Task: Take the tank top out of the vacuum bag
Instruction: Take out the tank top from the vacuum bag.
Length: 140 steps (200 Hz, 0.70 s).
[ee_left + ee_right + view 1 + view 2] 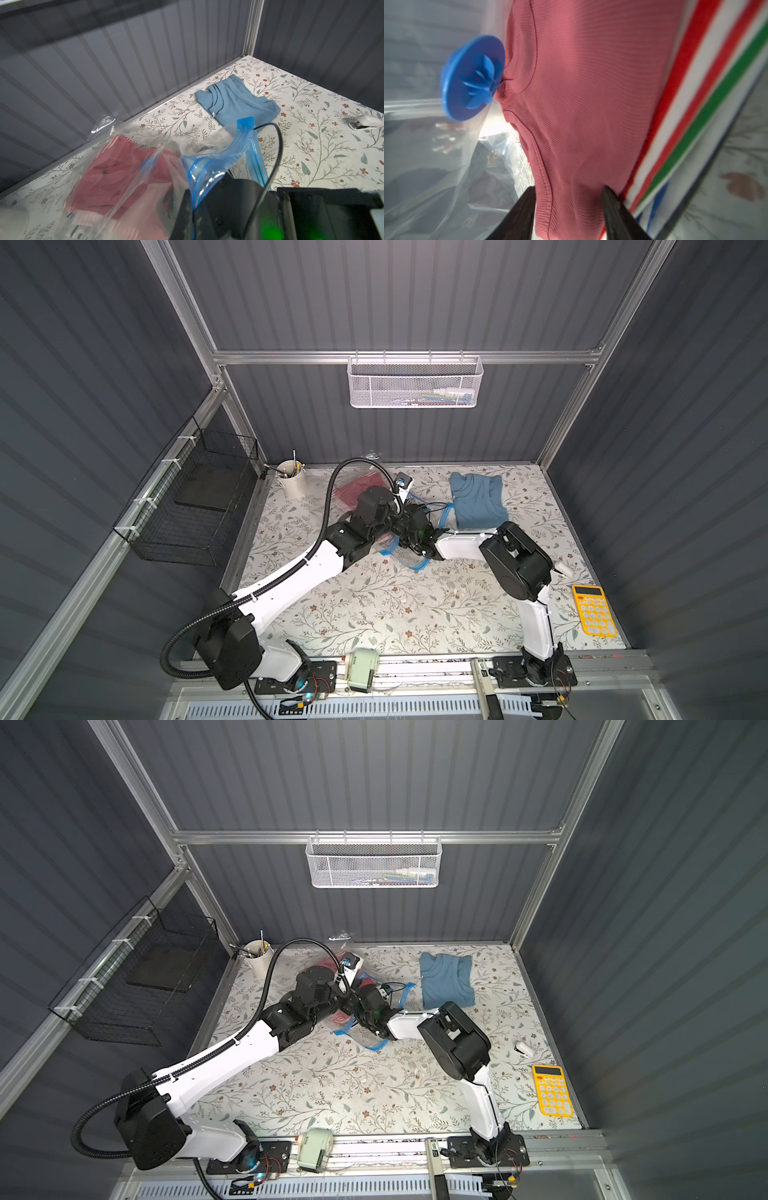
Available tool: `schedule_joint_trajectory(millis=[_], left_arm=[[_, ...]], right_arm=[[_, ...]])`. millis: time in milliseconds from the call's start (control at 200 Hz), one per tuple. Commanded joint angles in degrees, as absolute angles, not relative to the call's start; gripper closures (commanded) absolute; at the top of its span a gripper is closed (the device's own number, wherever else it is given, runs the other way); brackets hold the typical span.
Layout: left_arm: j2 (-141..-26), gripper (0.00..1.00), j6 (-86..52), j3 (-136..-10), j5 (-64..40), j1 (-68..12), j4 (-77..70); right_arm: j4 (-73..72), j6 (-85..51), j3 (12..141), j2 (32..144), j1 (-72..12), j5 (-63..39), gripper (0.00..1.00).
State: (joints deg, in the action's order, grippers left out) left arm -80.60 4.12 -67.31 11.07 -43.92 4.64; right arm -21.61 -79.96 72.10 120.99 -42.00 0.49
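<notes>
The vacuum bag [207,158] sits on the floral surface [374,605], its mouth open. Inside are a pink tank top [591,104] and a red-white-green striped cloth [695,104]. The left pincer [195,207] is clenched on the bag's blue zip edge. The right pincer [568,191] is inside the bag with its jaws astride the tank top; I cannot tell whether it grips.

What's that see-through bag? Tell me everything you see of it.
The vacuum bag is clear, crinkly plastic with a blue zip strip at its open mouth and a blue valve. It rests on the floral table, holding a pink ribbed tank top. The left gripper pinches the strip; the right gripper reaches inside.
</notes>
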Motion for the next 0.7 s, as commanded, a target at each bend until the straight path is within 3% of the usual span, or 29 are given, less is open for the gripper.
schedule_joint_trajectory(millis=[0,190,275,695], left_arm=[[-78.75,1.00,5.45,-66.66,12.17,-43.77,3.69],[-78.29,1.00,5.54,-66.04,12.31,-43.77,3.26],[-78.48,1.00,5.62,-66.08,12.52,-43.77,3.30],[-78.31,1.00,6.06,-65.92,13.37,-43.77,3.25]], right_arm=[[-18.90,-79.20,74.41,123.36,-41.66,-0.70,0.58],[-19.02,-79.06,74.57,123.40,-41.49,-1.04,0.84],[-19.33,-78.71,74.44,123.08,-41.33,-1.06,1.00],[-18.57,-75.96,71.10,115.84,-42.13,-0.70,1.00]])
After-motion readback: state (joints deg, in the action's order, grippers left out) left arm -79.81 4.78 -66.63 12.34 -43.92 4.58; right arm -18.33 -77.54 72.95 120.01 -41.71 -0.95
